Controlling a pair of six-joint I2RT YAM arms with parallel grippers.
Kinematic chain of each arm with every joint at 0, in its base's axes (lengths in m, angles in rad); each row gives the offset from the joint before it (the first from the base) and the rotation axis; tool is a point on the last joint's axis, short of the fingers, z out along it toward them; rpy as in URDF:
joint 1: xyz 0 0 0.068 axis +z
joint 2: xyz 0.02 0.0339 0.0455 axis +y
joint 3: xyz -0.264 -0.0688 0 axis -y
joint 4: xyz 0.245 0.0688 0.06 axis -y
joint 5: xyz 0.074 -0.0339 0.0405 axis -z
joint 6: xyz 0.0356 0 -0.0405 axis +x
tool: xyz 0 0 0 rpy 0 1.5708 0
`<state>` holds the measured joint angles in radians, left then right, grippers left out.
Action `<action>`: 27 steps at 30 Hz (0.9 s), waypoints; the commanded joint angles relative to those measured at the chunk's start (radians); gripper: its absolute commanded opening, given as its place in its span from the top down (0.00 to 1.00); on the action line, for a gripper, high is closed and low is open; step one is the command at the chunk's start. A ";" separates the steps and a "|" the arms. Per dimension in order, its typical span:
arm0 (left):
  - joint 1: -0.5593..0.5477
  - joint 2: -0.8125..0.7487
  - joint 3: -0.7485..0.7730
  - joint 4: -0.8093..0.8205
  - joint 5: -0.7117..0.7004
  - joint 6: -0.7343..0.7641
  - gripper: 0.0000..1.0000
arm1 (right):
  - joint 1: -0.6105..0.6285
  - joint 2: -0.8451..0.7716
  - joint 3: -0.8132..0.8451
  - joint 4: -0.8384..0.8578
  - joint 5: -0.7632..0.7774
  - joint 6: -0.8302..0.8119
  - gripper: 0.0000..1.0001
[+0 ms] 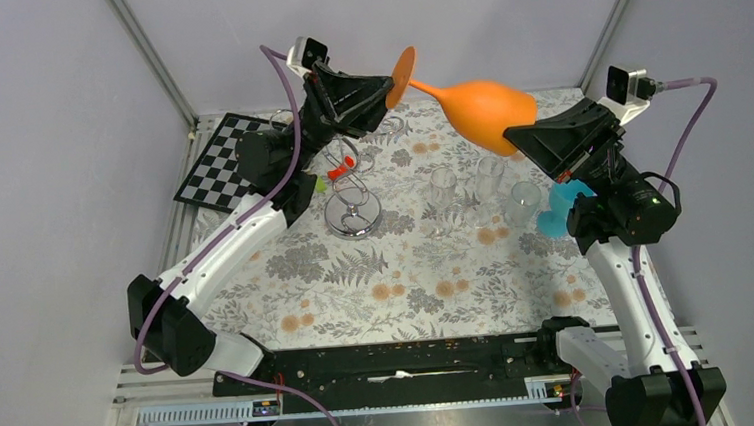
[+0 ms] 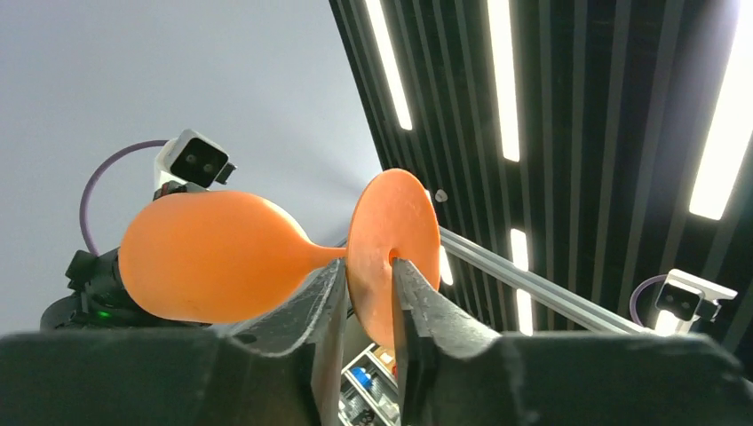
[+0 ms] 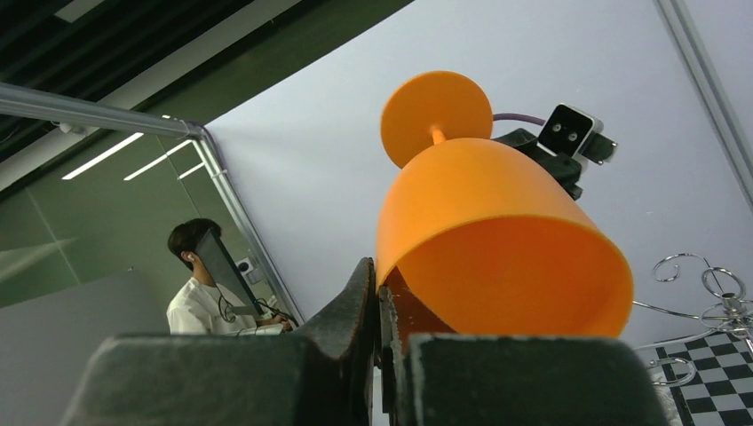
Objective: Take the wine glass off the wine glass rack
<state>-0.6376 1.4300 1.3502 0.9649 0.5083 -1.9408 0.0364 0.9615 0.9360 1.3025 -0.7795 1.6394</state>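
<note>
An orange wine glass hangs on its side in the air above the back of the table, held at the rim only. My left gripper is opening around its round foot; in the left wrist view the fingers stand apart around the foot disc, beside the stem. My right gripper is shut on the bowl's rim; in the right wrist view one finger is outside and one inside the bowl. The silver wire wine glass rack stands below the left gripper, apart from the glass.
A chessboard lies at the back left. Three clear glasses stand on the floral cloth mid-table, and a blue object is by the right arm. Small red and green items sit at the rack.
</note>
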 commanded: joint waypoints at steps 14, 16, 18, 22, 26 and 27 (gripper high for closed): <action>0.061 -0.155 -0.129 -0.234 -0.029 0.283 0.23 | 0.005 -0.267 0.093 -0.806 0.119 -0.538 1.00; 0.070 -0.198 -0.125 -0.363 -0.030 0.400 0.18 | 0.004 -0.312 0.158 -1.128 0.221 -0.696 1.00; 0.075 -0.242 -0.121 -0.463 -0.038 0.499 0.15 | 0.005 -0.329 0.219 -1.427 0.308 -0.819 1.00; 0.079 -0.327 -0.077 -0.722 -0.065 0.731 0.09 | 0.005 -0.312 0.306 -1.743 0.305 -0.955 1.00; 0.079 -0.399 -0.043 -0.952 -0.156 0.940 0.06 | 0.005 -0.309 0.356 -1.992 0.303 -1.082 1.00; 0.079 -0.416 -0.037 -1.000 -0.173 0.979 0.05 | 0.005 -0.311 0.365 -2.044 0.312 -1.114 1.00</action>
<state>-0.5625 1.0794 1.2556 0.2230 0.4355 -1.2388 0.0391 0.6304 1.2572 -0.3546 -0.5098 0.7334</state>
